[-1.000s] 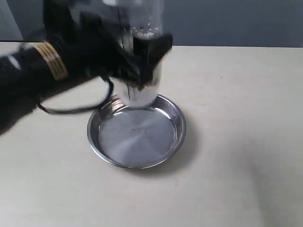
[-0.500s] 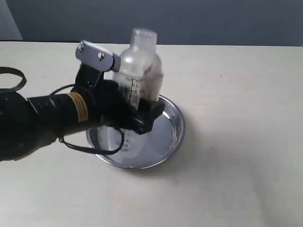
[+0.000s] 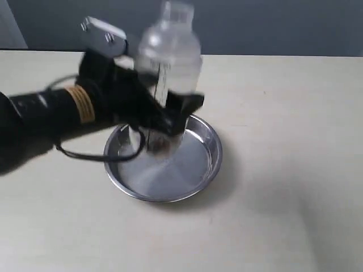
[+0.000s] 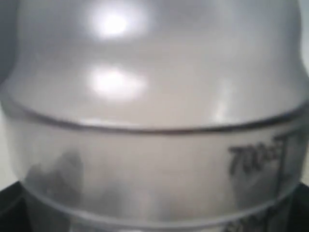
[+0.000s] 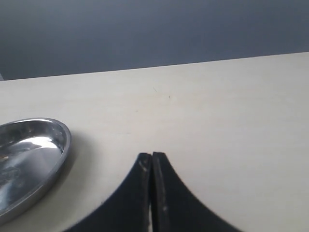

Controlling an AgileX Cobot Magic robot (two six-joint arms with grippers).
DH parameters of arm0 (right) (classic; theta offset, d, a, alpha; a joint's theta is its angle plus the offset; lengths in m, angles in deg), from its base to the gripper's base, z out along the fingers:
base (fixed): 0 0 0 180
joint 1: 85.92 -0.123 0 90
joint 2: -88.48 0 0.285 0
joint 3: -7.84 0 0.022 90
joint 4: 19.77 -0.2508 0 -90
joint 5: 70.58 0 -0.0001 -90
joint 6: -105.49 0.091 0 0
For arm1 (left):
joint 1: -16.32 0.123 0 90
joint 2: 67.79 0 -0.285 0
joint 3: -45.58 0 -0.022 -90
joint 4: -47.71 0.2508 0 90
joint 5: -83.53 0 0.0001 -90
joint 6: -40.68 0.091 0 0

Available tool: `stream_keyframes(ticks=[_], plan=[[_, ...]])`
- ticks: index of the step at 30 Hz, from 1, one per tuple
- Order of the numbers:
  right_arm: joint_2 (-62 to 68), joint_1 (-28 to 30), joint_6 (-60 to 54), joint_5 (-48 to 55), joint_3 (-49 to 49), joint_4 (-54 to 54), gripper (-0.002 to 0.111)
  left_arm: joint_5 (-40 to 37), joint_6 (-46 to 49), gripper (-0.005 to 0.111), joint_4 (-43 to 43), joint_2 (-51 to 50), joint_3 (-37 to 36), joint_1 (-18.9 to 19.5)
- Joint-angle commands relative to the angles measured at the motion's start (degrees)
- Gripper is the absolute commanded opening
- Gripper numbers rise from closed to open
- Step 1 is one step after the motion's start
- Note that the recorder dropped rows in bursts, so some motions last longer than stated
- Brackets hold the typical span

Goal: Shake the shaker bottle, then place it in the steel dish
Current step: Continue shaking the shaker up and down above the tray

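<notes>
- Shaker bottle (image 3: 169, 56) stands upright in my left gripper (image 3: 165, 116), over the rear part of the steel dish (image 3: 211, 165) as the exterior view shows it.
- The left jaws are clamped on the bottle's lower body, one black finger (image 3: 182, 107) across its front.
- The bottle is smeared with blur in the exterior view. Its small round cap reaches the top edge of that picture, and dark bits show low inside it.
- I cannot tell whether its base touches the dish floor or hangs just above it.
- In the left wrist view the shaker bottle (image 4: 154, 121) fills nearly the whole picture: a clear domed shoulder, a dark seam line around it, and the black scale with a "700" mark.
- The steel dish sits flat on the pale table (image 3: 283, 170), its mirror bottom bare toward the front.
- My right gripper (image 5: 151, 162) has its jaws pressed together with nothing between them. It hangs over bare table, apart from the steel dish (image 5: 60, 145), whose rim shows at the edge of the right wrist view.
</notes>
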Motion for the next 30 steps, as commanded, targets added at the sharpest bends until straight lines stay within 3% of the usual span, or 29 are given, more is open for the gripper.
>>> stream_keyframes(ticks=[1, 4, 7, 9, 14, 17, 20, 22, 25, 28, 30], plan=[[-0.3, -0.1, -0.2, -0.4, 0.1, 0.2, -0.001, 1.5, 2.1, 0.000, 1.2, -1.7, 0.3, -0.2], [-0.3, -0.1, -0.2, -0.4, 0.1, 0.2, -0.001, 2.8, -0.6, 0.000, -4.0, -6.1, -0.6, 0.5], [-0.3, -0.1, -0.2, -0.4, 0.1, 0.2, -0.001, 8.4, 1.3, 0.000, -1.3, 2.6, 3.5, 0.6], [-0.3, -0.1, -0.2, -0.4, 0.1, 0.2, -0.001, 6.6, 3.6, 0.000, 0.3, 4.4, 4.6, 0.6], [-0.3, -0.1, -0.2, -0.4, 0.1, 0.2, -0.001, 2.1, -2.3, 0.000, -4.6, -8.4, -2.1, 0.5], [-0.3, -0.1, -0.2, -0.4, 0.1, 0.2, -0.001, 8.2, -5.1, 0.000, -0.5, -1.7, -0.3, 0.5], [-0.3, -0.1, -0.2, -0.4, 0.1, 0.2, -0.001, 8.8, 2.6, 0.000, 2.4, 4.1, 3.0, 0.6], [-0.3, -0.1, -0.2, -0.4, 0.1, -0.1, -0.001, 3.4, 2.0, 0.000, 1.1, 0.9, 0.9, 0.3], [-0.3, -0.1, -0.2, -0.4, 0.1, -0.1, -0.001, 6.0, 0.3, 0.000, -2.2, -7.2, -2.7, 0.6], [-0.3, -0.1, -0.2, -0.4, 0.1, -0.1, -0.001, 14.4, 1.2, 0.000, -1.8, -0.6, 1.5, 1.8], [-0.3, -0.1, -0.2, -0.4, 0.1, -0.1, -0.001, 11.2, 3.9, 0.000, 0.1, 4.1, 5.5, 2.3]])
